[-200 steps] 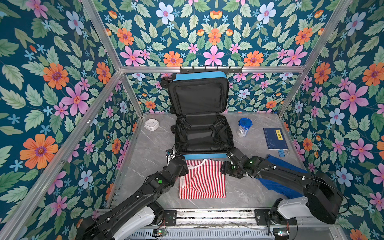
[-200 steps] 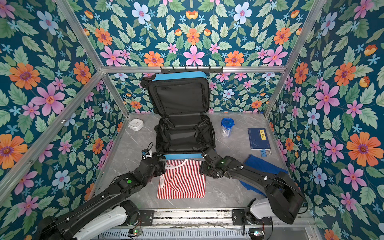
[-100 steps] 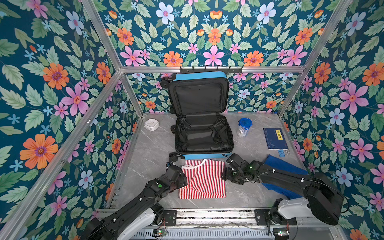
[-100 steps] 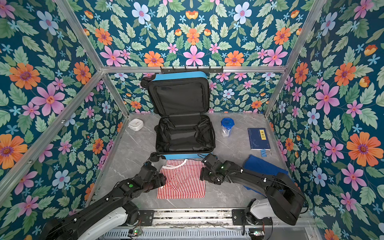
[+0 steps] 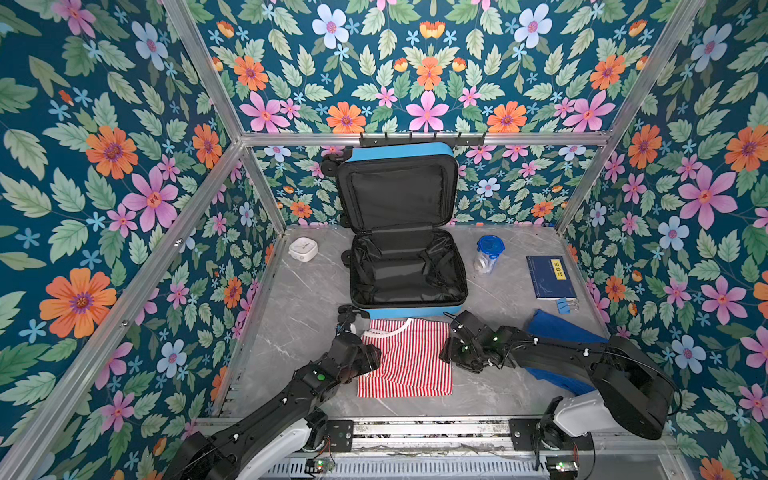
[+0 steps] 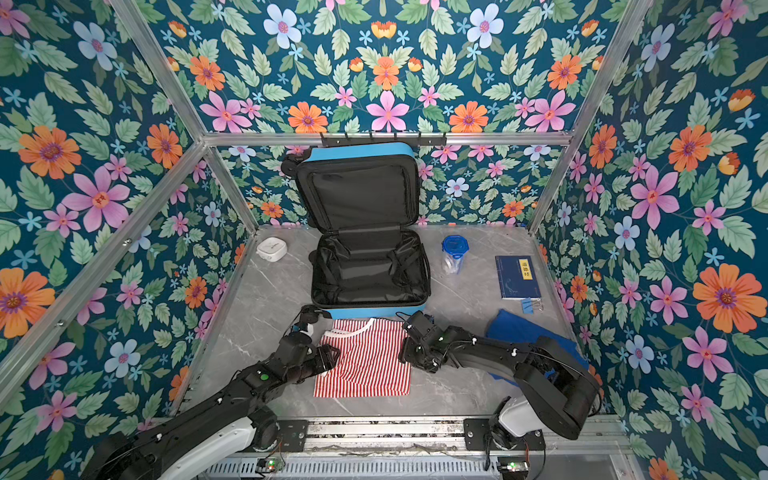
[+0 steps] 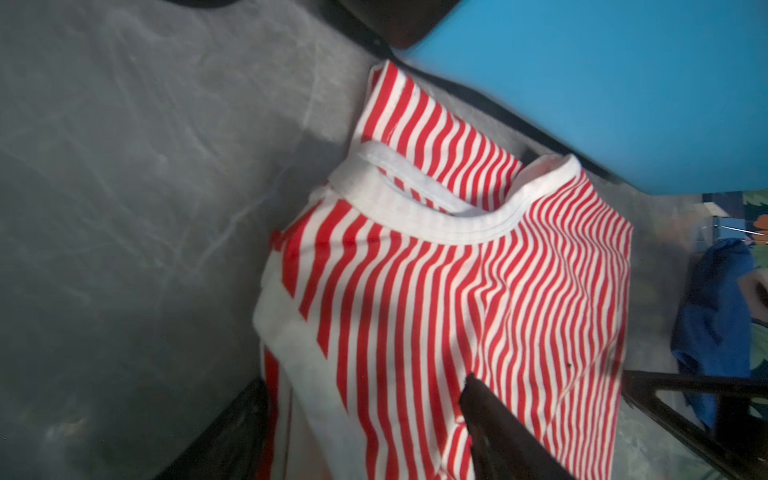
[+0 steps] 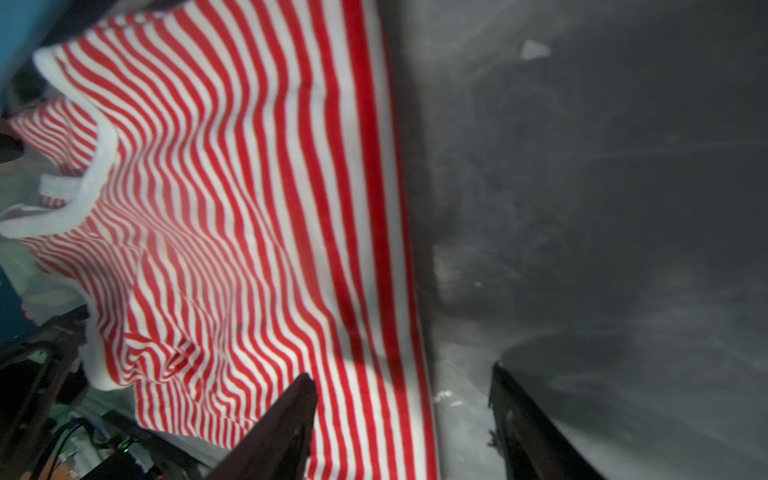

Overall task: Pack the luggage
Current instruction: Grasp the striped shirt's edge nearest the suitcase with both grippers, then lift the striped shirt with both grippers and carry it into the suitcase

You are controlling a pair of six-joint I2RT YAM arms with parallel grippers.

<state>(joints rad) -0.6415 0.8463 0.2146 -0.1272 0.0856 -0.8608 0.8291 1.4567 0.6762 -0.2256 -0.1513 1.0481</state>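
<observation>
Wrist views: left tool [image 7: 363, 382] and right tool [image 8: 402, 370] gape, straddling shirt [image 7: 457, 291] edges, arms low.

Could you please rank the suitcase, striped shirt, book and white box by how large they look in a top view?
1. Suitcase
2. Striped shirt
3. Book
4. White box, clearly smallest, though it sits farther back.

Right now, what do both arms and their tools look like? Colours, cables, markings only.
They match. The left arm and right arm have black links, a white housing at the base, a small green light near the wrist, small white dots along the links and thin black cables. The left tool and right tool are black with flat, tapered fingers. No readable lettering shows.
</observation>
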